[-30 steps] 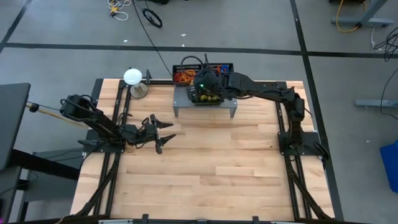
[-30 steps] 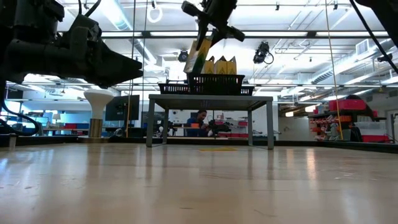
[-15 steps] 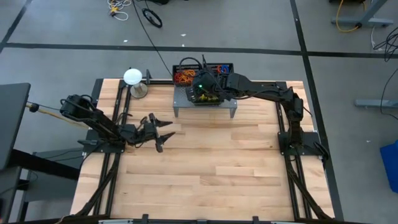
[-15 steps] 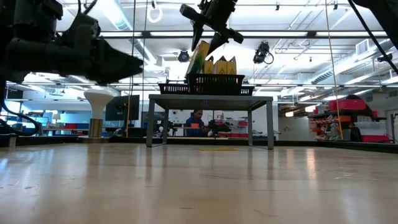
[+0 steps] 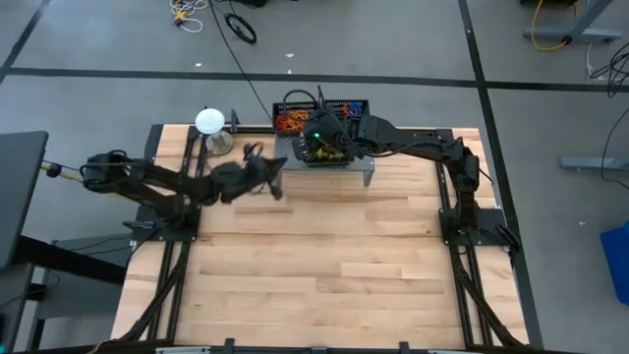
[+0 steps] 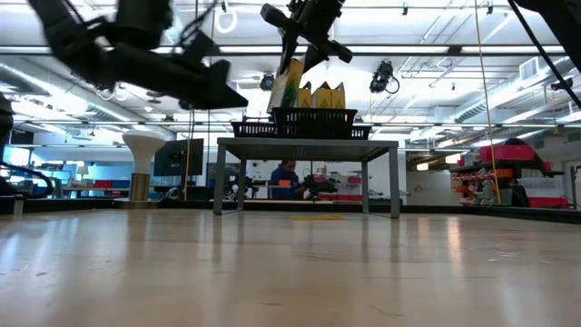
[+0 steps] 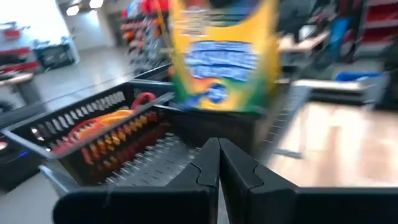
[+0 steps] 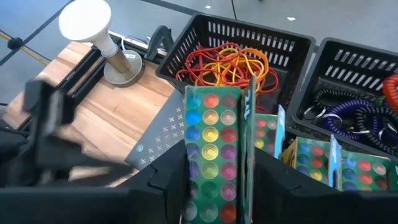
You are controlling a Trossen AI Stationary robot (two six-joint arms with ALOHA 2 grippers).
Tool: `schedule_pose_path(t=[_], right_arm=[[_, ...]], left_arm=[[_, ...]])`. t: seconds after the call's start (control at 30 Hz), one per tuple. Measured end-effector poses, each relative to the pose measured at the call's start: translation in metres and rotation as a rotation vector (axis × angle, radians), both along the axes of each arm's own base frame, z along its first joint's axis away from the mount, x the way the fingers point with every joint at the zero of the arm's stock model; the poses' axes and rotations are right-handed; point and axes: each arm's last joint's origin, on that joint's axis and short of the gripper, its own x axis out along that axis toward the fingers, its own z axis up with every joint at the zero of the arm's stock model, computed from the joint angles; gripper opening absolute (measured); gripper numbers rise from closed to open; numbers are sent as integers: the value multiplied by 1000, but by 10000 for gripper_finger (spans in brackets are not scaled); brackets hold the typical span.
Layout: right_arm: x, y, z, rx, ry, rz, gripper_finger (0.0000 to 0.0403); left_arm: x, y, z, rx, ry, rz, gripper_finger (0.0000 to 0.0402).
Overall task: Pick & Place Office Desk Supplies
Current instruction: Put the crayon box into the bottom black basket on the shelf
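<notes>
My right gripper (image 8: pixel 217 180) is over the grey perforated shelf (image 5: pixel 366 169), shut on a green card box with coloured dots (image 8: pixel 211 137). In the low view that box (image 6: pixel 290 86) stands tilted, its lower end inside a black mesh tray (image 6: pixel 313 121). More boxes (image 8: pixel 311 162) stand beside it. Orange and red rubber bands (image 8: pixel 230 62) fill one far tray, and purple and black loops (image 8: pixel 367 106) fill another. My left gripper (image 5: pixel 278 177) is shut and holds nothing. It hangs level just left of the shelf's near corner. My right gripper has the box between its two fingers (image 8: pixel 168 180), one on each of the two sides that flank the dotted face (image 8: pixel 193 168), near the box's upper end. The fingers slant down from the table's right. The box leans, and the tray hides its lower end.
A white ball on a stand (image 5: pixel 209 123) sits at the table's far left, close to the shelf and my left arm. The shelf stands on legs (image 6: pixel 219 177) at the far middle. Bare wooden table (image 5: pixel 334 265) stretches from the shelf to the near edge.
My left gripper has swung from the table's left side toward the far edge and the shelf, rising as it went. Its fingers, spread before, have shut on nothing. My right gripper has stayed over the tray with the box still leaning there.
</notes>
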Motion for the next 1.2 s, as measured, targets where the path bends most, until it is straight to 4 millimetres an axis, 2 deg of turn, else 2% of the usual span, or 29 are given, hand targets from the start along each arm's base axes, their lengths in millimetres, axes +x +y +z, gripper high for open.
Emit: schedule_pose_path(t=[0.13, 0.23, 0.37, 0.6, 0.93, 1.2], right_arm=[[1, 0, 1, -3, -15, 2, 142], [2, 0, 2, -4, -23, 2, 142], [2, 0, 2, -5, -25, 2, 142], [2, 0, 2, -5, -31, 1, 142], [4, 1, 4, -2, -57, 11, 142], [3, 7, 8, -6, -68, 20, 142]], left_arm=[[12, 26, 20, 2, 63, 57, 8], [16, 39, 32, 9, 47, 4, 8], [15, 50, 35, -21, 17, -87, 8], [18, 59, 28, -58, 10, -139, 7], [40, 68, 29, -79, 50, -159, 7], [42, 69, 28, -80, 53, -149, 7]])
